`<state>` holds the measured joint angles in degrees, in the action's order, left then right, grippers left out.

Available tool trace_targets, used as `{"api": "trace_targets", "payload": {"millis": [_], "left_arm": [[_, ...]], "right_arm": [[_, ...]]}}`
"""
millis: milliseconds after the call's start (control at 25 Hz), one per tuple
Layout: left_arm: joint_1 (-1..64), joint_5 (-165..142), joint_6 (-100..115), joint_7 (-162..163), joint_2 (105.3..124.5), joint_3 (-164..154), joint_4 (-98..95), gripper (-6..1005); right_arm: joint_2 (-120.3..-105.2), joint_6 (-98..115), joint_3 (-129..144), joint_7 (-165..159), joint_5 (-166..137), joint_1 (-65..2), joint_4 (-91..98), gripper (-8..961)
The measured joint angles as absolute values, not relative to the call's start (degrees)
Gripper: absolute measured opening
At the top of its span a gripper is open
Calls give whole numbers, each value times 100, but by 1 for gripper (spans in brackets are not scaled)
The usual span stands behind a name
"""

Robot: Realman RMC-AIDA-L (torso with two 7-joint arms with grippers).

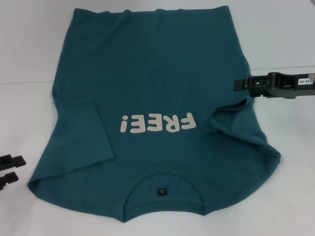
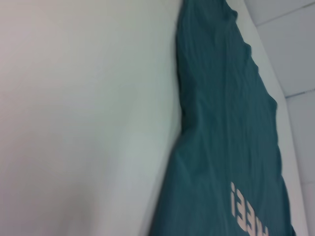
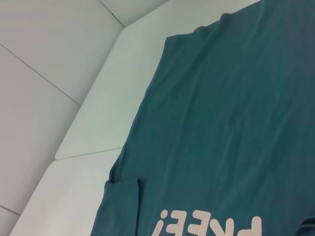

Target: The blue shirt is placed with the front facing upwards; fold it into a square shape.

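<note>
The dark teal-blue cotton T-shirt point(image 1: 152, 98) lies face-up on the white table point(image 1: 29, 59), both sleeves folded inward, body folds remaining; the right gripper point(image 1: 241, 83) hovers beside its edge and the left gripper point(image 1: 12, 169) waits apart, grips indiscernible.

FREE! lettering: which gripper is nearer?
Right. The right gripper hovers over the blue shirt just beyond the FREE! lettering; the left gripper sits off the shirt's edge.

Bare white table point(image 1: 29, 59) flanks the blue shirt point(image 1: 157, 64); right gripper point(image 1: 238, 84) overhangs its right edge.
</note>
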<state>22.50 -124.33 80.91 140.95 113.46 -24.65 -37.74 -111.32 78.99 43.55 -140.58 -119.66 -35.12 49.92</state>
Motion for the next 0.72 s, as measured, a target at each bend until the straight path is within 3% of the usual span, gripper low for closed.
{"api": "trace_targets", "payload": {"millis": [280,720], "left_arm": [[2287,-12437,7770,13778,11477,-2513,-3745,576],[2385,-12471,7345,13418,11496,-2837,-3549,576]], "right_arm": [[-11148,7855,4312,-14057,-11965,-3507,4992,794],[-11144,7831,4297,-14026,-11955,-3489,4992,794]]}}
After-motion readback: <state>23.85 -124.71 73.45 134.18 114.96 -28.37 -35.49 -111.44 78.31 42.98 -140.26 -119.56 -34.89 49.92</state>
